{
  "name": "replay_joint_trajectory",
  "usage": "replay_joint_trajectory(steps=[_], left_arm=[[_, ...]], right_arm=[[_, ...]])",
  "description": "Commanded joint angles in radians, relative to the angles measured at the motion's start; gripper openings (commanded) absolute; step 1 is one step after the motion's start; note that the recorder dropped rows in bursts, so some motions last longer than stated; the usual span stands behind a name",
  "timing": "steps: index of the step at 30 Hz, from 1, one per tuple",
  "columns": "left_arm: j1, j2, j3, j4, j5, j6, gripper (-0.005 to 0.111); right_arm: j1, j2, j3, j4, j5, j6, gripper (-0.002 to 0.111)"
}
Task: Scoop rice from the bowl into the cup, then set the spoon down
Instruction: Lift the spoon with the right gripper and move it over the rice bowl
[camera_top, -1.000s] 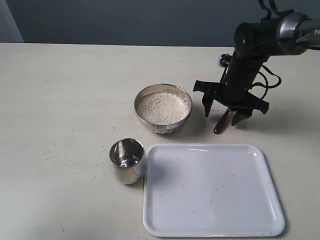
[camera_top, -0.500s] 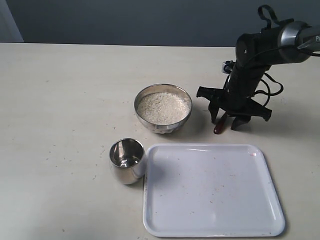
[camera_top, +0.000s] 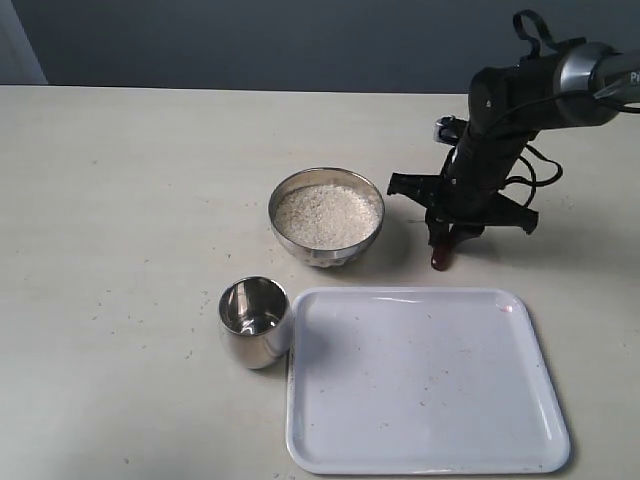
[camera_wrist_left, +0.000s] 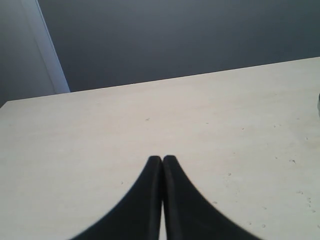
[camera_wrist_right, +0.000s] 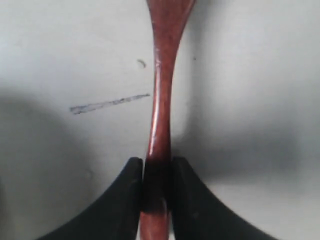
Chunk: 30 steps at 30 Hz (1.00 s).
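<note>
The steel bowl (camera_top: 330, 254) stands mid-table holding a pale heap of rice (camera_top: 326, 214). In front of it and to its left stands the steel cup (camera_top: 255, 322), apparently without rice. The dark reddish-brown spoon (camera_top: 441, 256) (camera_wrist_right: 161, 95) lies on the table right of the bowl. My right gripper (camera_top: 450, 233) (camera_wrist_right: 156, 167) points down over it and is shut on its thin handle, a black finger (camera_wrist_right: 129, 186) pressing each side. Most of the spoon is hidden under the gripper in the exterior view. My left gripper (camera_wrist_left: 162, 159) is shut on nothing above bare table.
A white rectangular tray (camera_top: 425, 385) lies at the front right, touching the cup's right side. A dark pencil-like streak (camera_wrist_right: 107, 104) marks the table beside the spoon handle. The left arm does not show in the exterior view.
My right gripper's fingers, spread wide either side of the spoon a second ago, have closed onto its handle. Bowl, cup and tray have not moved.
</note>
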<state>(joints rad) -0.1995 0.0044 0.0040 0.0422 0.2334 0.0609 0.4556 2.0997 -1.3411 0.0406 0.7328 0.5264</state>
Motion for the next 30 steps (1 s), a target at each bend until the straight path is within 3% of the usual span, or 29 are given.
replay_joint_trajectory(steps=[1, 8, 11, 18, 30], left_arm=[[-0.004, -0.004, -0.004, 0.001, -0.001, -0.007, 0.001], [-0.004, -0.004, -0.004, 0.001, -0.001, -0.007, 0.001], [-0.004, -0.004, -0.004, 0.001, -0.001, -0.007, 0.001], [-0.004, -0.004, -0.004, 0.001, -0.001, -0.007, 0.001], [-0.004, -0.004, -0.004, 0.001, -0.001, -0.007, 0.001]], right_arm=[[0.003, -0.107, 0.004, -0.075, 0.009, -0.256, 0.000], [0.020, -0.264, -0.083, -0.056, 0.277, -0.891, 0.000], [0.051, -0.296, -0.142, -0.110, 0.417, -1.009, 0.000], [0.198, -0.300, -0.200, -0.449, 0.478, -0.997, 0.000], [0.392, -0.135, -0.200, -0.779, 0.423, -0.823, 0.000]])
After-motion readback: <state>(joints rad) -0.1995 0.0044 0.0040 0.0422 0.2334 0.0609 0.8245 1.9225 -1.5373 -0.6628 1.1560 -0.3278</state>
